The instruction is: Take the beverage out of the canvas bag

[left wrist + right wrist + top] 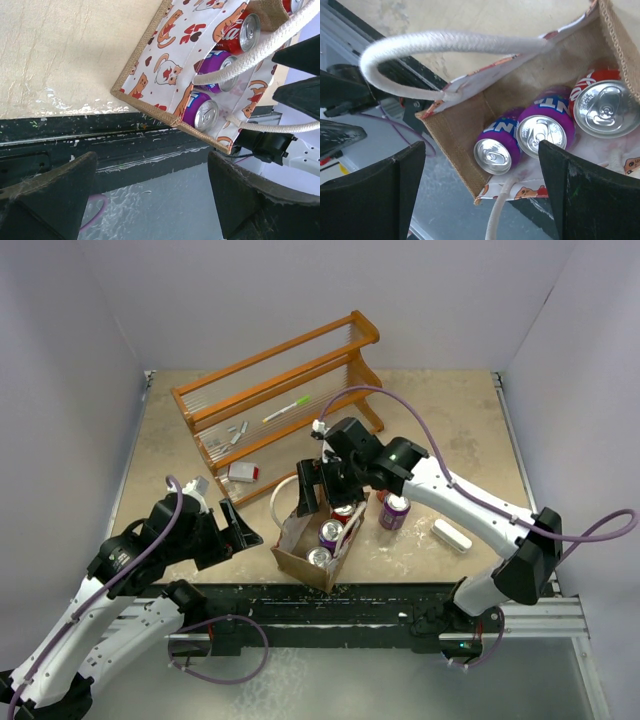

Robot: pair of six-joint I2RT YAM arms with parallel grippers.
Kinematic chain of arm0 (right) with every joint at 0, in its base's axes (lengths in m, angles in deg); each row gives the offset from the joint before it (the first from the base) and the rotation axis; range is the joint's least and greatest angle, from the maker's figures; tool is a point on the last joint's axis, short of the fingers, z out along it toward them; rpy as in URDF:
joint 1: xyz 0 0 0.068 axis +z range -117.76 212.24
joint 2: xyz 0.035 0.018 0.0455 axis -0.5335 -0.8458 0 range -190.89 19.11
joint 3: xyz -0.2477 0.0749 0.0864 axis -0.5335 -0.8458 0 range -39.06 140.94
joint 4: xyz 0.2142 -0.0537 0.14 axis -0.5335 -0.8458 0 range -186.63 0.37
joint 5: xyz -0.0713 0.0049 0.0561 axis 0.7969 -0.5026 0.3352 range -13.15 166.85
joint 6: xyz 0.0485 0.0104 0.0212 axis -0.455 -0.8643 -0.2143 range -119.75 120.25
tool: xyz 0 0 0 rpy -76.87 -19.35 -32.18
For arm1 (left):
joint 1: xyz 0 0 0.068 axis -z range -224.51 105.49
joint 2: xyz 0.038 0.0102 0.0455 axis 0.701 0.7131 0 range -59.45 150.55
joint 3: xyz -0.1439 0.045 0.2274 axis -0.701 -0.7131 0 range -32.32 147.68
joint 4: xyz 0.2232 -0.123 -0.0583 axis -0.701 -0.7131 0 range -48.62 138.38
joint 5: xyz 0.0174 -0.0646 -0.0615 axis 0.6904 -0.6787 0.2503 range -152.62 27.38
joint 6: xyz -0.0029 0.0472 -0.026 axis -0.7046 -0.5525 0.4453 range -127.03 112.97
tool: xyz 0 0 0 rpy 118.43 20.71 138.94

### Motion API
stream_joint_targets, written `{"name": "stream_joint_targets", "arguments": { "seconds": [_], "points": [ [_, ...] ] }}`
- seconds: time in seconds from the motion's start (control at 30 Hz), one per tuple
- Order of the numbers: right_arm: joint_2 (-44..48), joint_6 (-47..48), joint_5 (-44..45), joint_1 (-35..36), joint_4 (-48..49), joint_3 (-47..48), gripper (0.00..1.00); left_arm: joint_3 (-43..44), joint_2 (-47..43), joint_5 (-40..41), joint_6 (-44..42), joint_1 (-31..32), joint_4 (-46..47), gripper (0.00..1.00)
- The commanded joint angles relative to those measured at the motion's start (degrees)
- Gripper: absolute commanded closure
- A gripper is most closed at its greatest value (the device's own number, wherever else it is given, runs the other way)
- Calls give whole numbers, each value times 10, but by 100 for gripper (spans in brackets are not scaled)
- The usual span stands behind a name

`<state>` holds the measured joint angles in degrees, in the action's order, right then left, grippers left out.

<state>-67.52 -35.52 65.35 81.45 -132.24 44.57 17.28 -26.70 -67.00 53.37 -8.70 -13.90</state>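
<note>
The canvas bag stands near the table's front edge with its mouth open. Inside it lie two purple cans and a red can, tops showing. One white handle arches over the bag's mouth. My right gripper hovers open above the bag's far end, with the purple cans below its gap and nothing held. To the left of the bag my left gripper is open and empty, clear of the bag's printed side.
Another purple can stands on the table just right of the bag. A wooden rack with a green pen fills the back. A red-and-white item lies left, a white block right. The black front rail runs below the bag.
</note>
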Motion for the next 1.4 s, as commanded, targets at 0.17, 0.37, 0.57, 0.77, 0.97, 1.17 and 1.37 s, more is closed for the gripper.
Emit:
{"name": "stream_joint_targets", "arguments": {
  "seconds": [0.17, 0.37, 0.57, 0.77, 0.97, 1.17, 1.37],
  "points": [
    [5, -15, 17, 4, -15, -60, 5, 6, 8, 7, -6, 3, -6, 6],
    [-4, -18, 38, 5, -16, -74, 5, 9, 11, 9, -13, 3, -9, 5],
    [-16, -20, 65, 8, -30, -81, 4, 15, 16, 11, -17, 3, -13, 5],
    [-35, -20, 83, 14, -33, -89, 4, 17, 22, 10, -18, 3, -12, 5],
    [-53, -22, 87, 29, -19, -102, 4, 19, 25, 10, -17, 3, -10, 5],
    [-84, -35, 116, 44, -21, -100, 4, 19, 28, 8, -14, 3, -7, 5],
    [-114, -48, 138, 66, -22, -105, 6, 16, 31, 6, -12, 3, -6, 5]
  ]
}}
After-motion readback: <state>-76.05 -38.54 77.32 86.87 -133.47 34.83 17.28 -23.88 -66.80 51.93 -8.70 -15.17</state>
